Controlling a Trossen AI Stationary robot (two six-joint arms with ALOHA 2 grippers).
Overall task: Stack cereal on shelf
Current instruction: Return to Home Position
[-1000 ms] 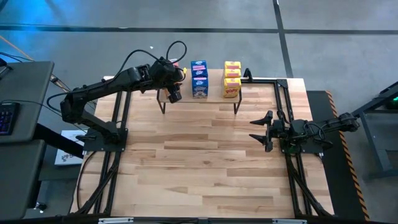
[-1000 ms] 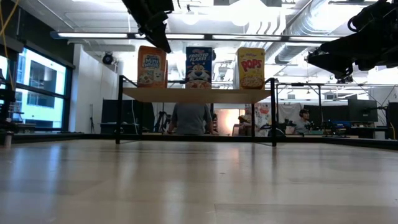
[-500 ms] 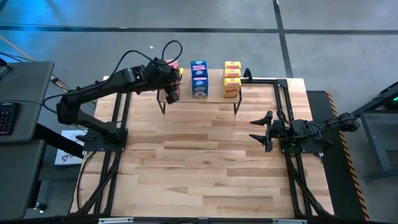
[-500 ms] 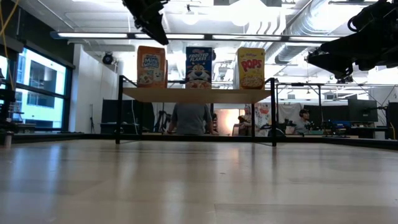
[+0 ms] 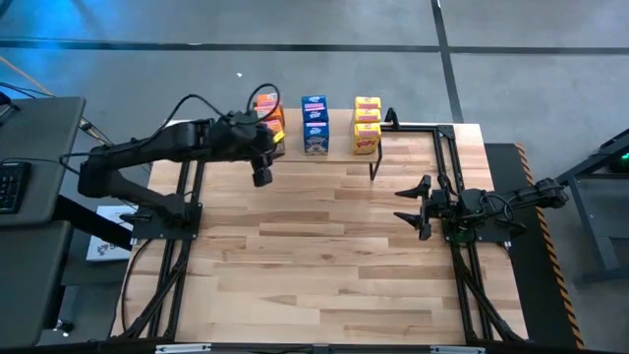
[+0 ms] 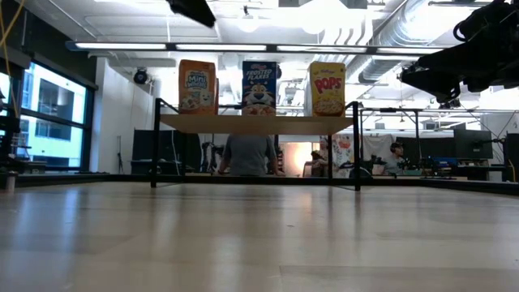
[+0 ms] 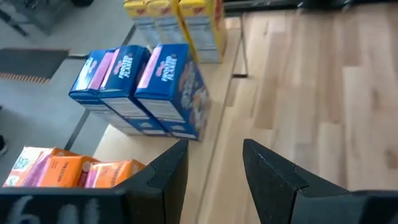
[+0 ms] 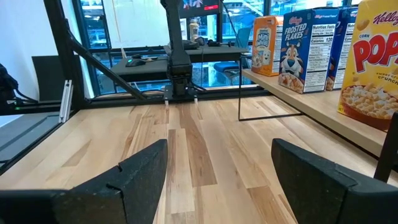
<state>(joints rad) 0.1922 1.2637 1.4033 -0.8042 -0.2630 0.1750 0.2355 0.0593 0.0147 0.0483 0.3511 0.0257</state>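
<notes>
Honestly, the stacking part looks done, as far as can be judged. All the cereal that can be seen is up on the shelf (image 5: 341,141), lined up in three colour rows. The orange boxes (image 5: 267,105) are at one end, the blue boxes (image 5: 314,125) in the middle and the yellow boxes (image 5: 367,125) at the other end. The blue and yellow rows can be counted as three deep. The orange row is partly covered by the left arm from above, so its count can't be confirmed. No loose box is spotted on the table (image 5: 324,265) around the shelf, so nothing seems to be left to pick up. What's left, by the look of it, is just getting the left arm parked away from the shelf.

Now the fingers. The left gripper (image 5: 260,177) is held up in the air right by the shelf's front corner at the orange end, and no box is being touched. In its wrist view the fingers (image 7: 168,177) are seen parted by a moderate gap. Nothing is caught between them, and only the shelf edge and the table show through. The right gripper (image 5: 401,205) is kept well apart from the shelf, out in front of it and past the yellow end. Its fingers are spread wide and nothing is gripped there either.
</notes>
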